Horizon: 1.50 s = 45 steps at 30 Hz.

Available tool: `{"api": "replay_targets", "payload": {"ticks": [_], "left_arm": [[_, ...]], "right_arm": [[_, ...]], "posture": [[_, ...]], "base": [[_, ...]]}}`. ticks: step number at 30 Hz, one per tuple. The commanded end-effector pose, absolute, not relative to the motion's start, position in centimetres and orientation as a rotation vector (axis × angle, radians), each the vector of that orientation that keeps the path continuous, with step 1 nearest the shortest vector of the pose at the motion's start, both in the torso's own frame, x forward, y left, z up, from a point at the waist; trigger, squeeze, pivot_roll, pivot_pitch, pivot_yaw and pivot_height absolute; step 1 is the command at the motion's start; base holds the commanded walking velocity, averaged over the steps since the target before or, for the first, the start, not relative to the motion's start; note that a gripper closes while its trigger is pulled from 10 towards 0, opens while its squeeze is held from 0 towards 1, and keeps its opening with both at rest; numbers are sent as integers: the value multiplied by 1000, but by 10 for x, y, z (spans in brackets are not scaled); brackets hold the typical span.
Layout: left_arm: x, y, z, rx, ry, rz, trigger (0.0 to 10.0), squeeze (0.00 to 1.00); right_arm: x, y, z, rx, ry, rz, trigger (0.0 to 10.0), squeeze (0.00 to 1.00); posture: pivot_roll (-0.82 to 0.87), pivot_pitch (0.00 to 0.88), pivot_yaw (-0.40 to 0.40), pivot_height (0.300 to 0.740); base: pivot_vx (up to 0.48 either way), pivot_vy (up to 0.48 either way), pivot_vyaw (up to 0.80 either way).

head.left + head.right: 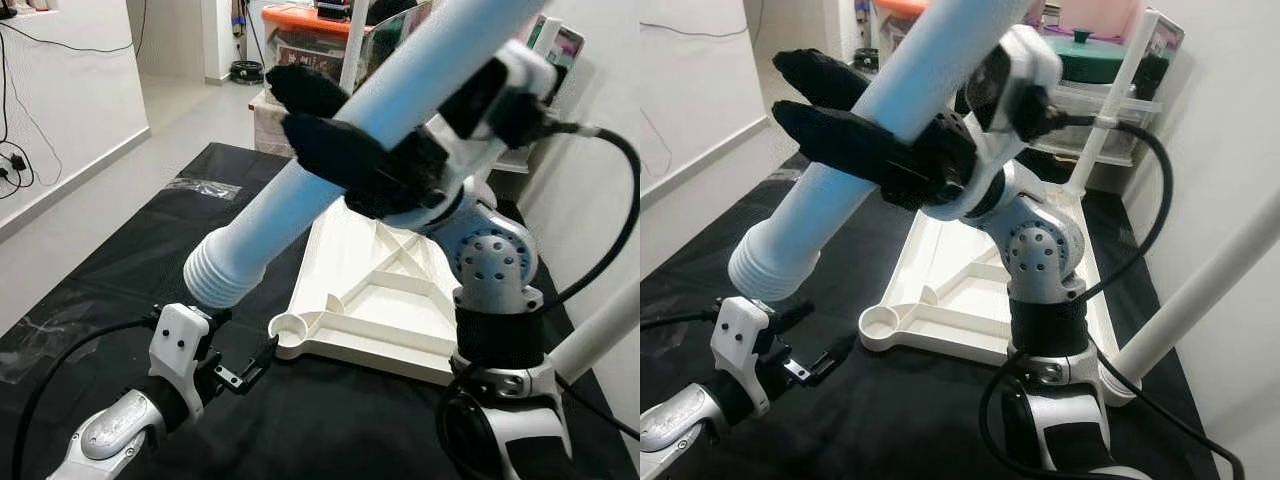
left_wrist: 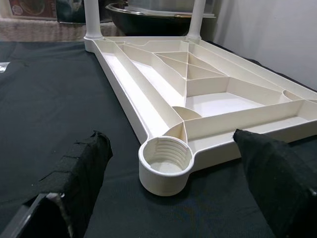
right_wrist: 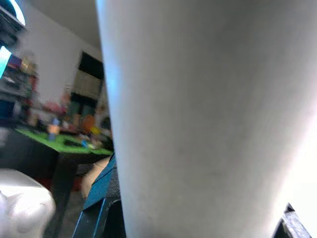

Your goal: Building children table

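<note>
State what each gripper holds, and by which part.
The right gripper clamps the white plastic table leg mid-shaft, above its threaded end. The left gripper, open, holds nothing.

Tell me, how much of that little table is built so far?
Partly. The tabletop lies upside down on the black mat, with legs already standing in the far sockets. The right gripper holds another leg, threaded end down. The near socket is empty, with the open left gripper before it.
</note>
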<state>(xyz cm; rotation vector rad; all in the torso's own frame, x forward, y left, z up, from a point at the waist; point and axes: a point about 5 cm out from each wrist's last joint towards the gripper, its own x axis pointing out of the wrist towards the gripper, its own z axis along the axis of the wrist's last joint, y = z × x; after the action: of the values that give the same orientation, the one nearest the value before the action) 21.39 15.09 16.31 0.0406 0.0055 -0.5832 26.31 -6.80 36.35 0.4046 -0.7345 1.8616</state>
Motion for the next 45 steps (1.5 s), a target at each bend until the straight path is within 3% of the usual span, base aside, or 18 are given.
{"api": "replay_targets", "payload": {"ticks": [1, 13, 26, 28, 31, 35, 37, 39, 45], "left_arm": [[214, 149, 160, 40, 25, -599, 10000, 0], [214, 149, 158, 46, 35, -614, 10000, 0], [215, 149, 158, 50, 32, -616, 10000, 0], [216, 151, 159, 52, 26, -596, 10000, 0], [221, 157, 160, 58, 12, -526, 10000, 0], [222, 159, 160, 62, 11, -511, 10000, 0], [223, 163, 160, 63, 9, -479, 10000, 0], [224, 164, 160, 65, 10, -472, 10000, 0], [224, 164, 159, 67, 10, -467, 10000, 0]], "right_arm": [[255, -77, 374, 433, -809, 1911, 0, 0], [245, -83, 379, 495, -879, 2050, 0, 0], [246, -84, 372, 494, -838, 2035, 0, 0], [250, -83, 371, 493, -826, 1988, 0, 0], [273, -76, 364, 457, -748, 1761, 0, 0], [279, -74, 361, 446, -725, 1702, 0, 0], [301, -65, 352, 348, -646, 1499, 0, 0], [310, -63, 346, 305, -611, 1414, 0, 0], [324, -60, 330, 226, -542, 1267, 0, 0]], "posture": [[105, 0, -96, 740], [107, 0, -93, 740], [105, 0, -90, 740], [108, 0, -92, 740], [112, 0, -94, 740], [113, 0, -94, 740], [108, 0, -91, 740], [109, 0, -92, 740], [111, 0, -91, 740]], "base": [[0, 0, 0], [0, 0, 0], [0, 0, 0], [0, 0, 0], [0, 0, 0], [0, 0, 0], [0, 0, 0], [0, 0, 0], [0, 0, 0]]}}
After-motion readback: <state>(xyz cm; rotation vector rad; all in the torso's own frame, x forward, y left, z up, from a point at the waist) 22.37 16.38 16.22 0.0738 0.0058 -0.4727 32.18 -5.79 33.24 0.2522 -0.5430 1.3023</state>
